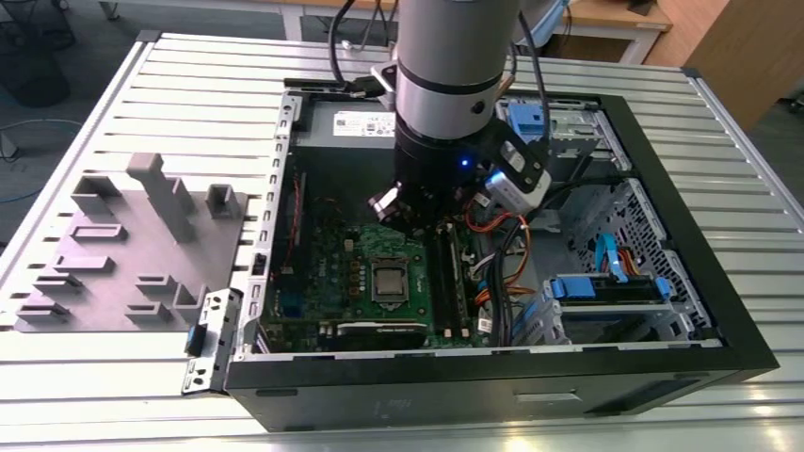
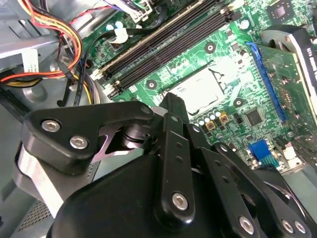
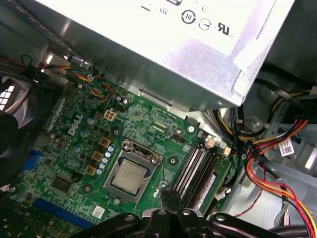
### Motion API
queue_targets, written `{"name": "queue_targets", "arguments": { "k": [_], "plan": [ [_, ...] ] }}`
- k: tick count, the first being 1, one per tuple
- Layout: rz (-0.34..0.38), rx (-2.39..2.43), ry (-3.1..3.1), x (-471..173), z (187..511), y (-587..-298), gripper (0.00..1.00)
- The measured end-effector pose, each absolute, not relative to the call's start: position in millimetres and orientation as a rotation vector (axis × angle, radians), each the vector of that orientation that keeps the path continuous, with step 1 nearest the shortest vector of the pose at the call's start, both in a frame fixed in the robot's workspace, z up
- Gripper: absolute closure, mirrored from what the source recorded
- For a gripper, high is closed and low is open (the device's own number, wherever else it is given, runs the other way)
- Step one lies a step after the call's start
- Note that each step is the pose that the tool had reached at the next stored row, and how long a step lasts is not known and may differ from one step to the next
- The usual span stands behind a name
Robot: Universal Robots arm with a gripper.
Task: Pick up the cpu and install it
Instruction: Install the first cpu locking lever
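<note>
Gripper point(image 3: 171, 198) hangs inside the open computer case point(image 1: 703, 353), above the motherboard point(image 3: 79, 144). Fingers look pressed together at the tips with nothing between them; it touches nothing. The cpu point(image 3: 128, 177) sits flat in its socket point(image 3: 148, 154) on the board, just beyond the fingertips, apart from them. In the exterior view the cpu point(image 1: 391, 280) lies just below the gripper point(image 1: 421, 218). Memory slots point(image 3: 198, 173) run beside the socket. Grey moulded tray point(image 1: 126, 254) lies outside the case, well apart.
</note>
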State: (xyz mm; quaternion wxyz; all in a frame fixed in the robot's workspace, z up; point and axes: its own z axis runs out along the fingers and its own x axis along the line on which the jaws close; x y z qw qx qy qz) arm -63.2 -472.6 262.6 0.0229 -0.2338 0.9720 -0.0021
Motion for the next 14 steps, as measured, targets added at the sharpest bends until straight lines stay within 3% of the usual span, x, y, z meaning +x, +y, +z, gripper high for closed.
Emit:
{"name": "queue_targets", "arguments": {
  "k": [14],
  "plan": [
    [-0.011,-0.738,3.007,-65,252,-455,0.89]
  ]
}}
